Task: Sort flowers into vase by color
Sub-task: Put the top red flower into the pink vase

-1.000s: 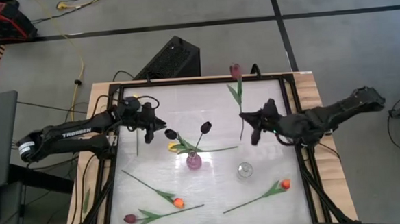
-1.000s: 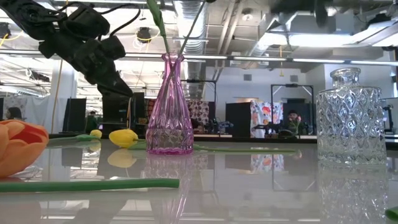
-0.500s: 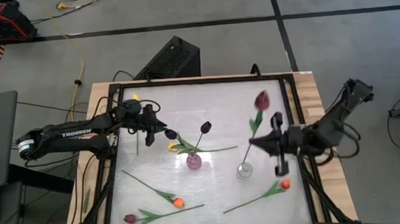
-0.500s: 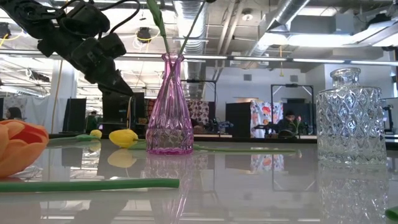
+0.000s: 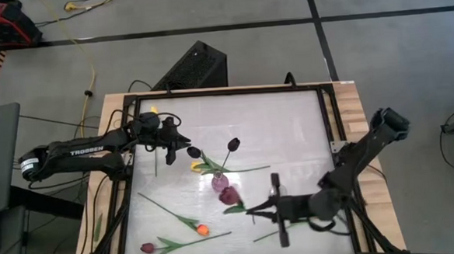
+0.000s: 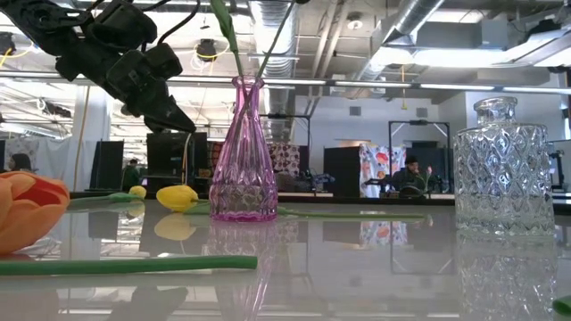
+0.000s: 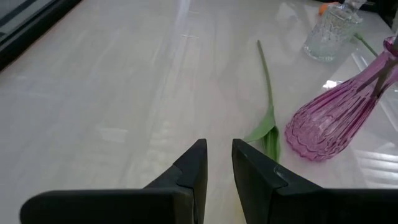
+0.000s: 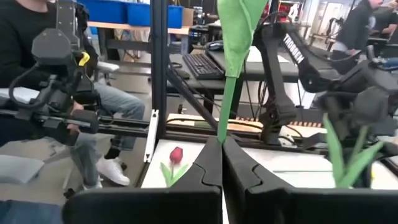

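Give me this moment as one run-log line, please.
right pincer: shut on maroon tulip, beside pink vase | left pincer: slightly open, empty, waiting far-left

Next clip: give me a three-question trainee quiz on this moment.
1. True or false: the left tool, not the right tool, holds the maroon tulip.
2. How many dark tulips already stand in the pink vase? A one, B two, C three.
3. Fill in: the clear vase holds ___ flowers.
Key: 1 false, the right tool is shut on its stem; 2 B; 3 no.
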You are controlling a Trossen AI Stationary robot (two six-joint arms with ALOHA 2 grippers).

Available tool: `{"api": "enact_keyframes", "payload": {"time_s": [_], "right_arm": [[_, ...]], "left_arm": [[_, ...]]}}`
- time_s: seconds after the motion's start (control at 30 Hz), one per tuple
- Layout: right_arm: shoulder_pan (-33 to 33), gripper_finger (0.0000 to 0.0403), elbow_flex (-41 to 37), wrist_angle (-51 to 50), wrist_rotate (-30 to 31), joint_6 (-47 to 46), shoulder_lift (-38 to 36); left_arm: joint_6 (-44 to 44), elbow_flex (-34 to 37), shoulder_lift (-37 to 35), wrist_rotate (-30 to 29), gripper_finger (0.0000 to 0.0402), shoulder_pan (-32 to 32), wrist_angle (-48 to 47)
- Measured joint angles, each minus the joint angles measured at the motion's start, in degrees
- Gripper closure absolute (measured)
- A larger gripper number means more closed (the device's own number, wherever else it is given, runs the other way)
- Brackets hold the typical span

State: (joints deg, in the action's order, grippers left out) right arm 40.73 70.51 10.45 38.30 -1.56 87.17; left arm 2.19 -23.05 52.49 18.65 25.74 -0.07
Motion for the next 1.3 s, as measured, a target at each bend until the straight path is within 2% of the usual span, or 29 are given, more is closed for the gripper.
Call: {"api": "enact_keyframes", "payload": {"time_s": [0.23, 0.43, 0.67, 0.83, 1.3], "right_arm": [[-1.1, 0.0383, 2.3, 9.5, 0.0, 5.9, 7.0], [-5.9, 0.0383, 4.8, 10.8, 0.6, 7.8, 11.4], [-12.2, 0.0383, 5.1, 10.8, 2.1, 10.6, 12.4], [-16.3, 0.0383, 5.1, 12.6, 3.6, 12.3, 15.9], [-17.9, 0.0383, 5.0, 14.1, 6.6, 19.5, 16.7]], "left_arm": [[-0.5, 0.0, 0.0, 0.1, 0.0340, 0.0, -0.1], [-0.4, 0.0, 0.0, 0.2, 0.0340, 0.0, 0.0], [0.3, 0.0, 0.0, 0.1, 0.0340, 0.0, 0.2], [1.0, 0.0, 0.0, 0.0, 0.0340, 0.0, 0.3], [2.1, 0.0, 0.0, -0.9, 0.0340, -0.1, -0.2]]}}
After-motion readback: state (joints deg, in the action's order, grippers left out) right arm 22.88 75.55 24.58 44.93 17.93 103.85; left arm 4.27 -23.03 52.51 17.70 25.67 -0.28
